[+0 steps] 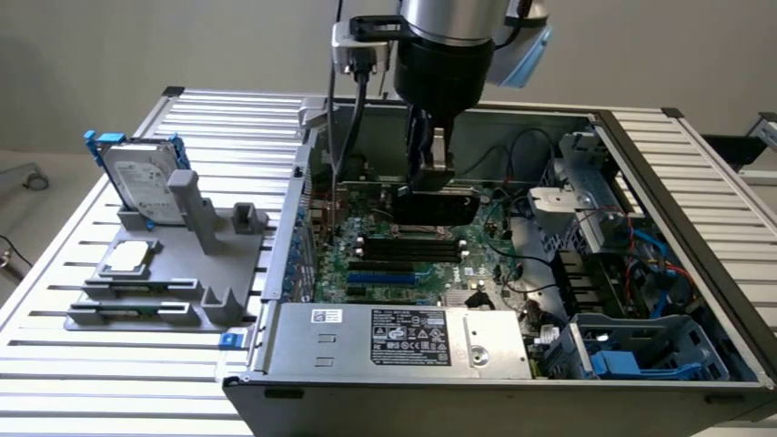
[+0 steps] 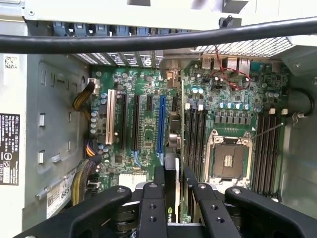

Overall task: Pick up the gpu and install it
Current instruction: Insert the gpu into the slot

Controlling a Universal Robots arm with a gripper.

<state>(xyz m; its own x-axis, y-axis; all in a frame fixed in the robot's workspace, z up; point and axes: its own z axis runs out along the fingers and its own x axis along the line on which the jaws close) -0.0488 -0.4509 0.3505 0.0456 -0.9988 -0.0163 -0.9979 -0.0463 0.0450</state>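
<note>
Above the motherboard (image 2: 148, 131), the fingers (image 2: 151, 213) clamp the gpu (image 1: 431, 207) on edge, its long axis parallel to the expansion slots (image 2: 161, 124).

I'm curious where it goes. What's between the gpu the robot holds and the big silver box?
In the exterior view, the green motherboard with black and blue slots lies between the gpu and the silver box.

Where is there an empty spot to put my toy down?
Bare table slats lie behind the hard drive, toward the far corner, and in front of the grey parts holder, near the front edge. Inside the computer case it is crowded; there the claw holds the gpu.
</note>
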